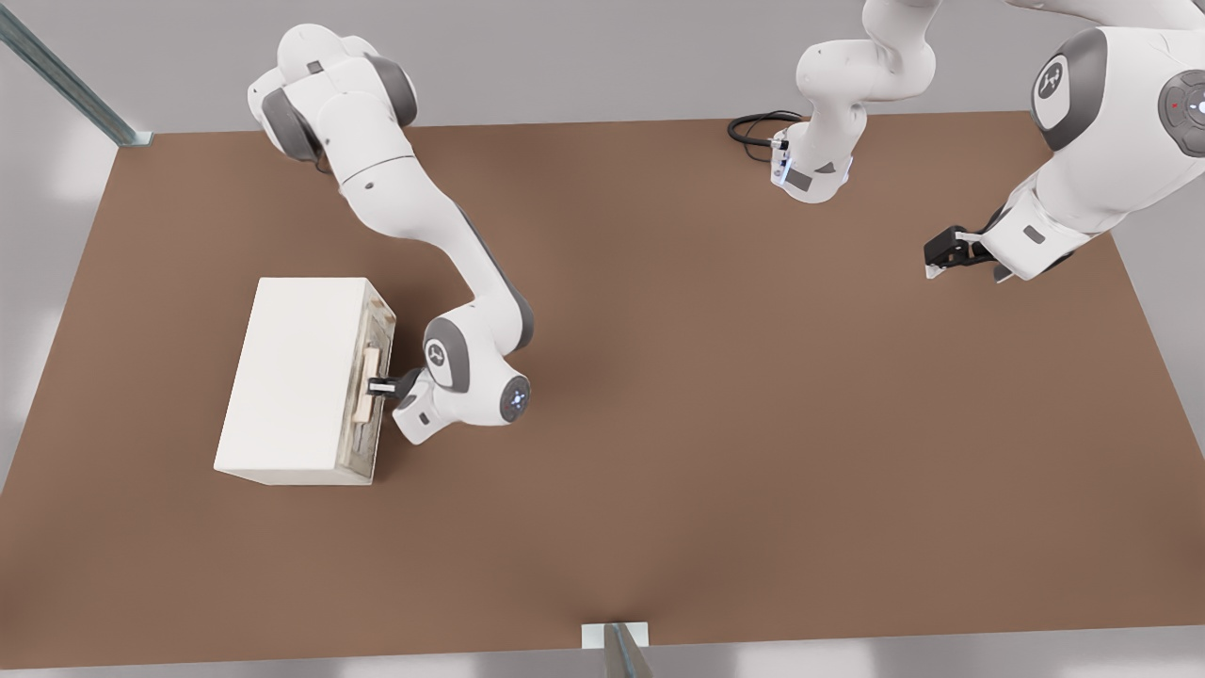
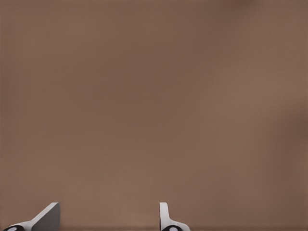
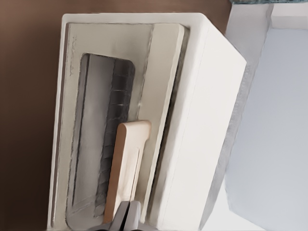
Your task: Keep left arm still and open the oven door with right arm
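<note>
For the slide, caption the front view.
Right arm's gripper at the wooden handle of the closed oven door.

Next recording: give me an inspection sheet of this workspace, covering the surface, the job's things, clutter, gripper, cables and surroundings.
Surface: brown table, flat.
Job's things: white oven near the front view's left; its oven door looks shut or close to it, flush in the frame, with a pale wooden handle on its front.
Clutter: nothing seen.
Gripper: the right arm's gripper is at the handle, level with the door's front; its fingers look closed on the handle.
Cables: black cable loop by the far arm base.
Surroundings: grey walls, metal frame strut at the far corner, another at the near edge.
</note>
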